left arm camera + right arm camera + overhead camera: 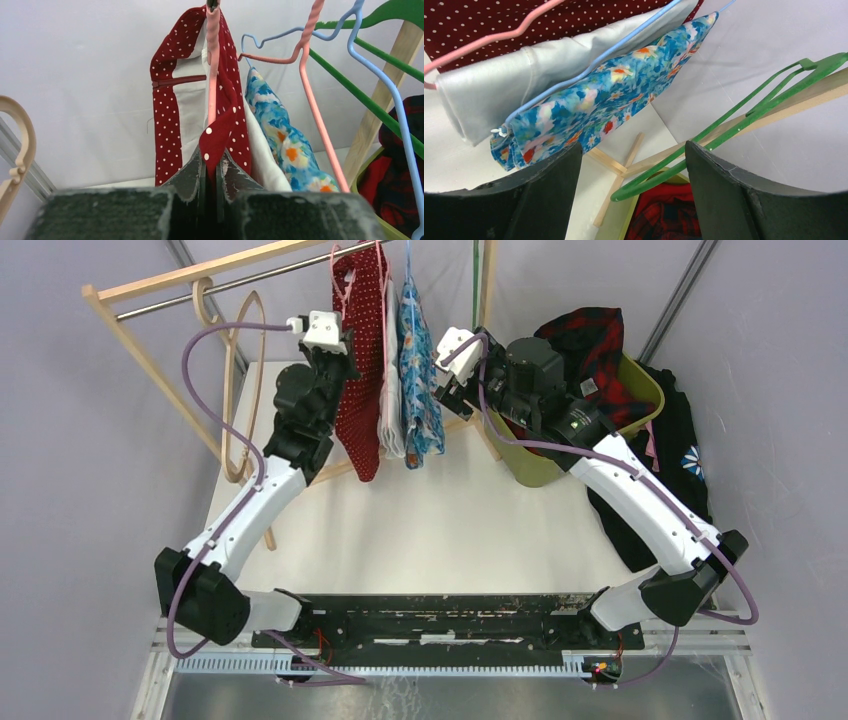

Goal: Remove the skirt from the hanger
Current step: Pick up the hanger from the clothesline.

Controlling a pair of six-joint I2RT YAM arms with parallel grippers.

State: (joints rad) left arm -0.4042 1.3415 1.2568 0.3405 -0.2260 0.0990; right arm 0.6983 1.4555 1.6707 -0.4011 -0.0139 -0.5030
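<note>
Skirt, red with white dots (165, 125): hung on a pink hanger (212, 75) from the rail (200, 289) at the far side, left of a white cloth (484, 95) and a blue floral cloth (599, 110). Left gripper (212, 162): fingers pressed together, pinching a fold of the skirt. Right gripper (634, 150): spread wide, holding nothing, just right of the floral cloth, near a green hanger (744, 110).

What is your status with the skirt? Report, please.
Left gripper shut on red dotted skirt. Right gripper open, empty. Skirt on pink hanger, floral garment close beside.
</note>
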